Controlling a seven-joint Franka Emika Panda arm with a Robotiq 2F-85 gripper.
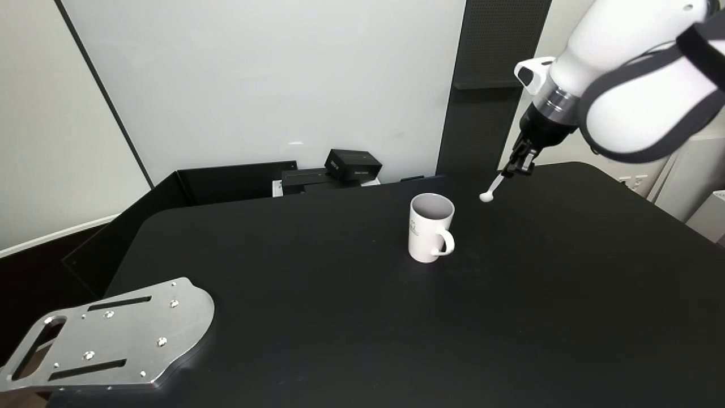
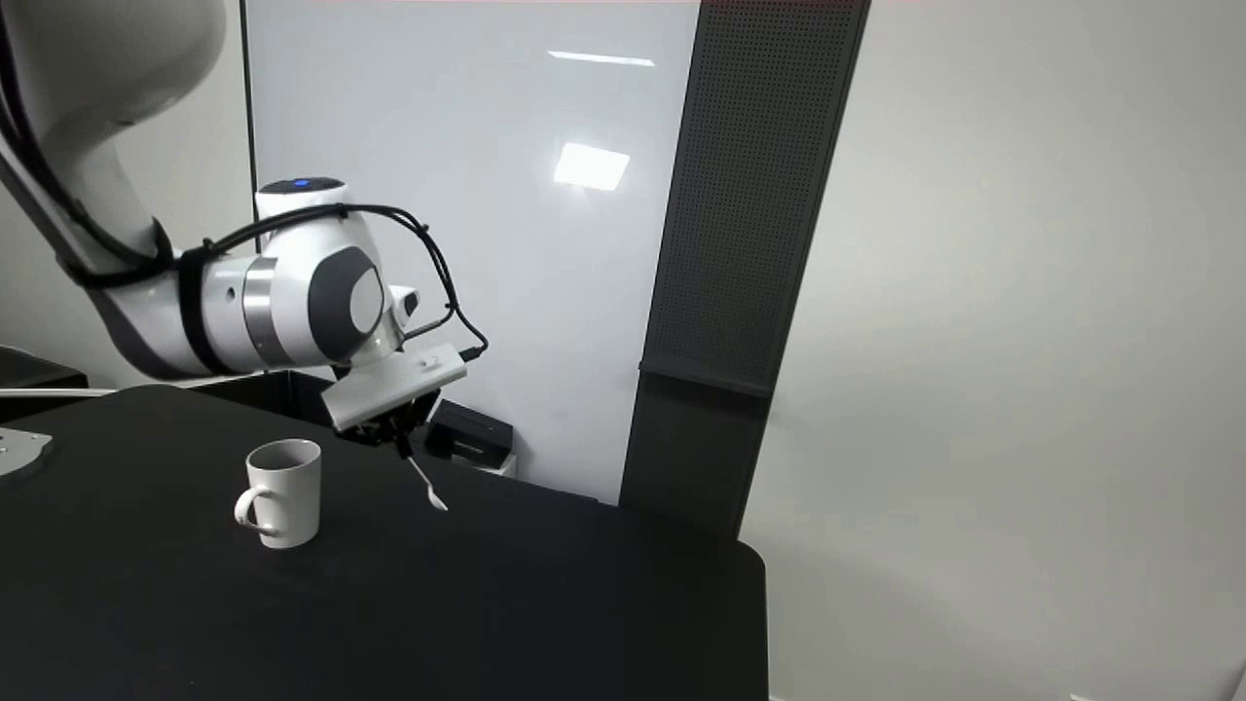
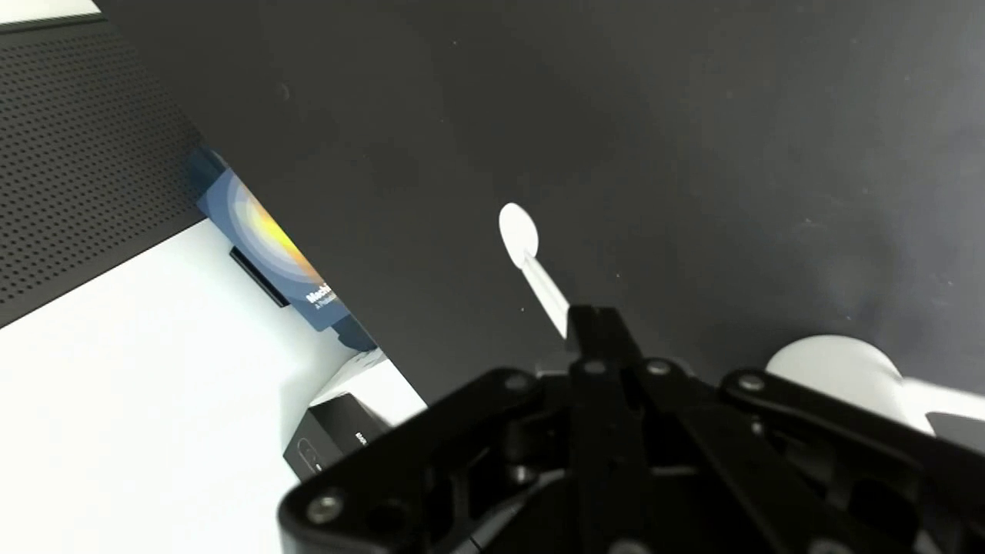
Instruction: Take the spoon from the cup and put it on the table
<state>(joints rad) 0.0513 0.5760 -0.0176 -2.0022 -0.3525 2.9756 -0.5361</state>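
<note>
1. Spoon (image 3: 523, 245) is pinched by its handle in the gripper (image 2: 403, 449), bowl lowest, apparently above the table (image 1: 317, 317); the cup (image 1: 425, 241) is seen upright, apart from the gripper.
2. If released too high, the spoon may be bounced over the table's edge near the gripper.
3. Beyond it, a blue printed item (image 3: 273, 246) is shown only in the wrist view.

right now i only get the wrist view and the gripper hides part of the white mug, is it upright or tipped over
Observer: Upright; in both exterior views the mug stands with its mouth facing up.
Operator: ok and is what i'm holding level or sloping
Observer: Sloping; in both exterior views the spoon slants down from the gripper, bowl lowest.
Operator: anything out of my frame past the mug
Observer: Yes, a grey metal plate; across the picture in both exterior views, the mug comes between it and the spoon.
</note>
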